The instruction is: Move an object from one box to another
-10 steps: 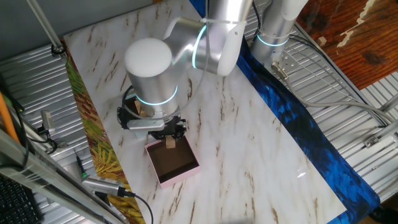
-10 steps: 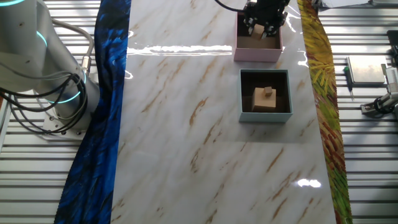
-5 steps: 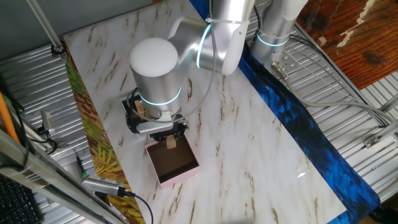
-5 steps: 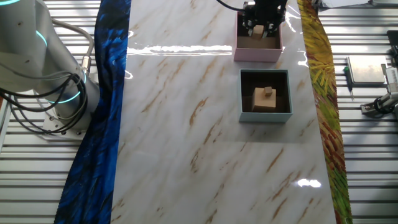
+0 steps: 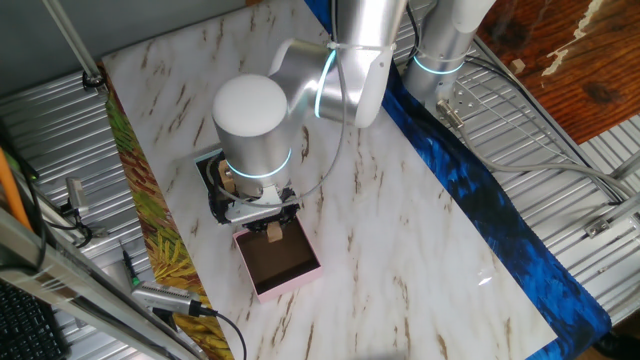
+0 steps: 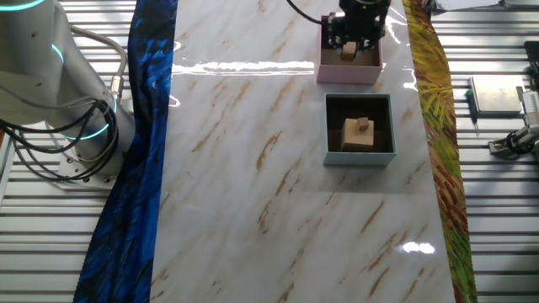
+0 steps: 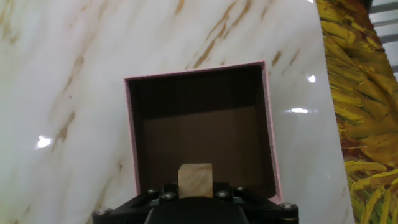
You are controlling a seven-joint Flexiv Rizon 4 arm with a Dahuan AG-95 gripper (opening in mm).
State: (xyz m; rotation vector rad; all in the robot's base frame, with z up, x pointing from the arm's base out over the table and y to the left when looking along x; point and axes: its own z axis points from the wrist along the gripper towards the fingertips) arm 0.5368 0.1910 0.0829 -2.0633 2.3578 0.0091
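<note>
My gripper point(image 5: 270, 222) is shut on a small wooden block point(image 5: 272, 232) and holds it over the near-arm edge of the pink-walled box point(image 5: 291, 281). In the other fixed view the gripper point(image 6: 351, 42) holds the block point(image 6: 348, 53) above the pink box point(image 6: 349, 74). In the hand view the block point(image 7: 194, 177) sits between the jaws of the gripper point(image 7: 194, 190), over the dark brown inside of the pink box point(image 7: 198, 70). The light-blue-walled box point(image 6: 360, 157) stands beside the pink one with wooden blocks point(image 6: 357, 134) inside. The arm mostly hides it in the one fixed view.
A yellow-green patterned strip point(image 6: 434, 126) runs along one side of the marble table point(image 6: 253, 168), and a blue cloth point(image 6: 139, 151) along the other. The arm's base point(image 6: 50, 93) stands beyond the blue cloth. Tools point(image 6: 497, 97) lie on the metal ribs.
The gripper, with the block in it, has moved a little down toward the pink box. The boxes have not moved.
</note>
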